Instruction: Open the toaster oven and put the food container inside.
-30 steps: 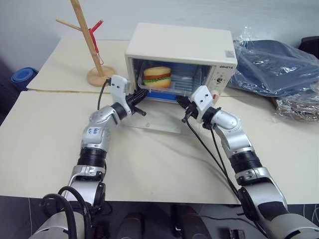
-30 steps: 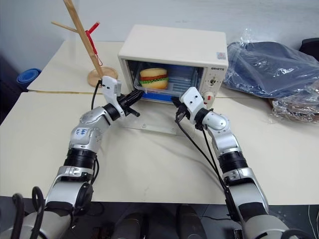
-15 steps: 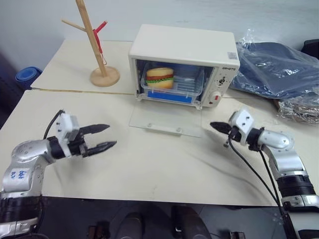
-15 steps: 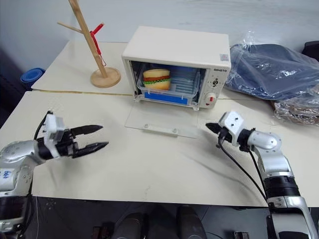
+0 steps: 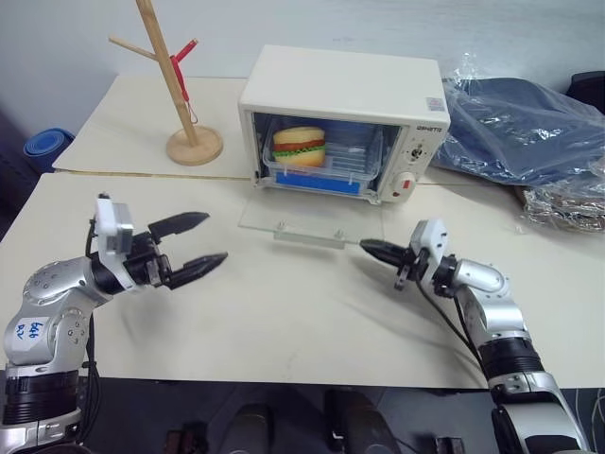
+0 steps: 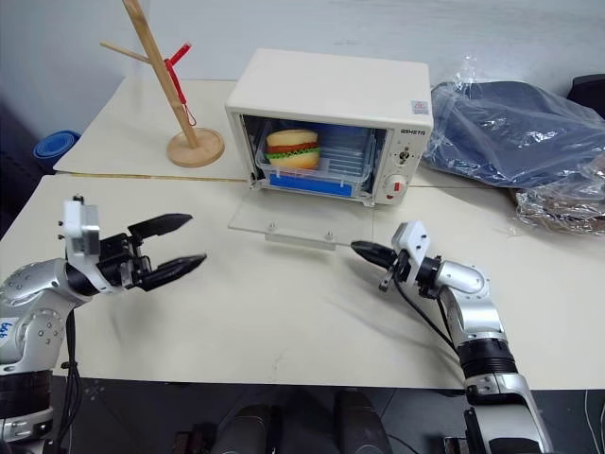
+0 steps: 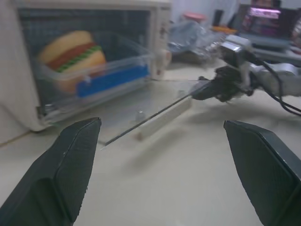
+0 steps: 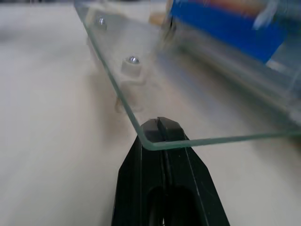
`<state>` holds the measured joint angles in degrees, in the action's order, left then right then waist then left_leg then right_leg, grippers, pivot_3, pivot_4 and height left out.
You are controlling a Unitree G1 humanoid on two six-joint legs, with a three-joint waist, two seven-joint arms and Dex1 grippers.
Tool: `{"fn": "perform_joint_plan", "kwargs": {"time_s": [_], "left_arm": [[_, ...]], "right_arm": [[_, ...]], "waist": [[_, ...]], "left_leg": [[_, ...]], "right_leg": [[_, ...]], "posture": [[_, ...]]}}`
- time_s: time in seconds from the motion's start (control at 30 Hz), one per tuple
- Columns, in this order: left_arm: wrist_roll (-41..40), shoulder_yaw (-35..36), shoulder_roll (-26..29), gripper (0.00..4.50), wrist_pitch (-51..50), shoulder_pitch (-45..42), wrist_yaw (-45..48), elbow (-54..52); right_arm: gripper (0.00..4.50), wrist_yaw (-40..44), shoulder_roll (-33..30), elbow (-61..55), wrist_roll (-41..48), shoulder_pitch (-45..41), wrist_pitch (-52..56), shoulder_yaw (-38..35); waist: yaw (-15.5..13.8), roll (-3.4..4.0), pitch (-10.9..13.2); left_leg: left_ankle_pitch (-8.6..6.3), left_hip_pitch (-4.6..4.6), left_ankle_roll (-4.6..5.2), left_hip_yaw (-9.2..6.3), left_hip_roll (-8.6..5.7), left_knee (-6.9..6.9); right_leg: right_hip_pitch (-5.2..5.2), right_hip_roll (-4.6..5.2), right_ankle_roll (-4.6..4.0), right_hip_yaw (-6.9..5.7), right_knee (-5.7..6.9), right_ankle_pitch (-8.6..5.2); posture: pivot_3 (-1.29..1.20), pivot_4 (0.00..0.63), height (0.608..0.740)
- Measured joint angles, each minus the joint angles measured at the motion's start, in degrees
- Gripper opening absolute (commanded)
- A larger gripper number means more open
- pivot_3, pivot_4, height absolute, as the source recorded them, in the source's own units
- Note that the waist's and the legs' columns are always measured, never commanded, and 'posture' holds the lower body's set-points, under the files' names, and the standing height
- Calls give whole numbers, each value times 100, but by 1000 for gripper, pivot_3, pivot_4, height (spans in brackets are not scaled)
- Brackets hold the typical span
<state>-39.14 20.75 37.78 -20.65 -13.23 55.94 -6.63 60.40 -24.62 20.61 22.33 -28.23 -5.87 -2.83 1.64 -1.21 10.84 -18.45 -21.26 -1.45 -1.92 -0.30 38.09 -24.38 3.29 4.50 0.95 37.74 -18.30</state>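
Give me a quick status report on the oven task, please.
Left gripper open, empty, off to the side. Right gripper shut, tip at a corner of the glass door. Food container inside the toaster oven, door open. Nothing in the way.

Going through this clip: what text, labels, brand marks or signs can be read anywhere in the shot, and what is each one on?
Dark brand mark on the toaster oven, above its knobs: too small to read.
Small square sticker on the oven's top corner: unreadable.
Handwritten blue marks on the left arm's label: not legible.
Nothing else carries text.
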Motion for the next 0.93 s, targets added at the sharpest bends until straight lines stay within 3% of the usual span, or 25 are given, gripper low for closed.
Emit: {"fn": "perform_joint_plan", "kwargs": {"time_s": [0.27,0.43,0.6,0.87,0.93], "left_arm": [[151,178,-296,4441,106,-43,-948,-37],[813,89,100,4441,744,435,-706,38],[1216,76,414,4500,1211,1074,-218,259],[1598,148,528,4500,1914,1857,-36,359],[1678,164,520,4500,2100,2041,-21,497]], "right_arm": [[0,-727,651,-122,775,-805,298,-661],[0,-682,371,-605,1049,-704,762,-770],[1599,242,-556,-1434,1043,257,1175,-556],[4237,1522,-1116,-1231,355,1683,-406,-419],[4474,1547,-1115,-1041,277,1871,-793,-467]], "waist": [[1,0,0],[-2,1,-1],[-25,1,0],[14,1,-1],[12,2,-1]], "left_leg": [[7,-1,-14,1,-1,-2],[6,-4,-12,2,-2,-15],[-11,-7,18,1,-2,-15],[-18,12,31,9,0,-15],[-18,16,30,15,0,-17]], "right_leg": [[-3,0,0,1,0,0],[-4,1,0,2,-2,0],[0,6,0,0,-29,0],[8,4,0,8,-19,0],[8,2,0,12,-18,0]], "posture": [[0,150,740],[0,150,740],[0,150,740],[0,150,740],[0,150,740]]}}
